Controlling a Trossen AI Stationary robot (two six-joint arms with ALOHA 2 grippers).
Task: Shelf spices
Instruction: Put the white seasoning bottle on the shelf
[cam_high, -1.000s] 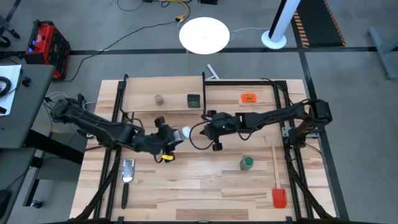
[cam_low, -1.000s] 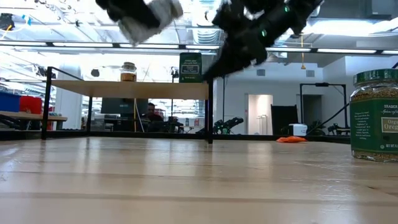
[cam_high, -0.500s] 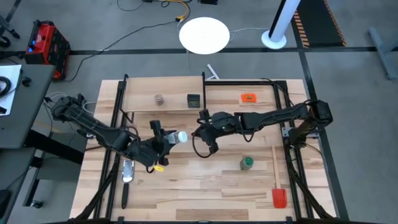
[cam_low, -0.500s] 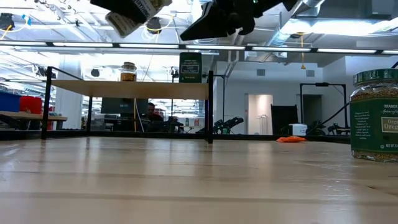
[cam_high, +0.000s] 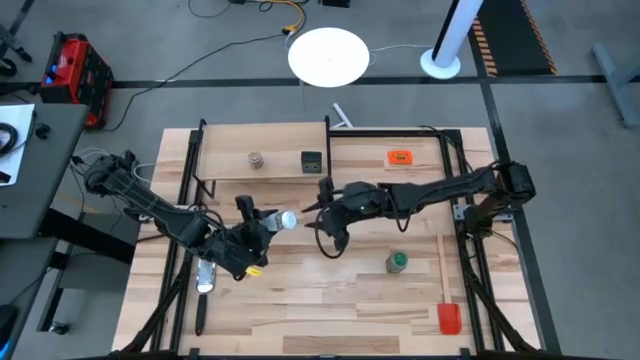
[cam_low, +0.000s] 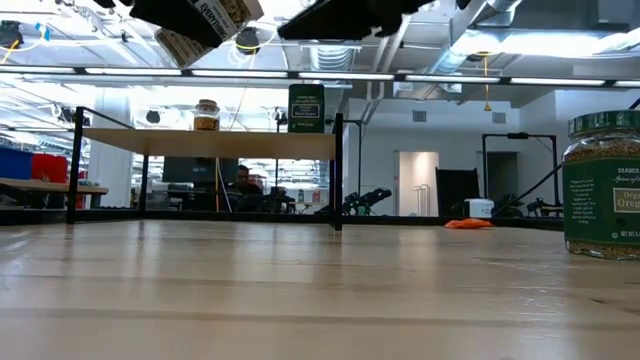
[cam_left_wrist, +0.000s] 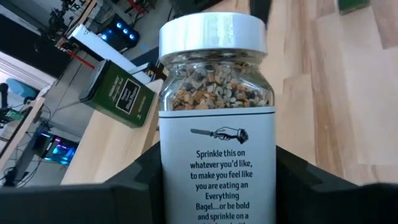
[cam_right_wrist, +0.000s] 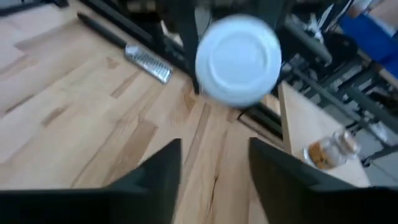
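The left gripper (cam_high: 262, 226) is clamped around the body of the clear jar with white lid (cam_high: 281, 220), carrying it above the middle of the worktop (cam_high: 330, 290) with the lid pointing toward the right arm; the left wrist view shows the label gripped between the two dark fingers and the lid free. That grip on the lower body probably leaves the top clear so the jar can be set upright on the shelf (cam_high: 225, 161), which stands along the far edge toward the far-left corner. The right gripper (cam_high: 322, 210) hangs just beside the lid with its fingers spread and nothing between them, as its own wrist view shows, the white lid facing it; it looks like the jar now rests with the left arm alone, though the high view is too coarse to be sure the two are fully apart. On the shelf the brownish jar (cam_high: 256, 160) and the black cube-like tin (cam_high: 311, 160) already stand side by side, leaving bare plank to the left. The green-lidded jar (cam_high: 397, 262) waits upright on the worktop toward the near-right, with the red-headed spatula (cam_high: 445, 300) beside the right edge.
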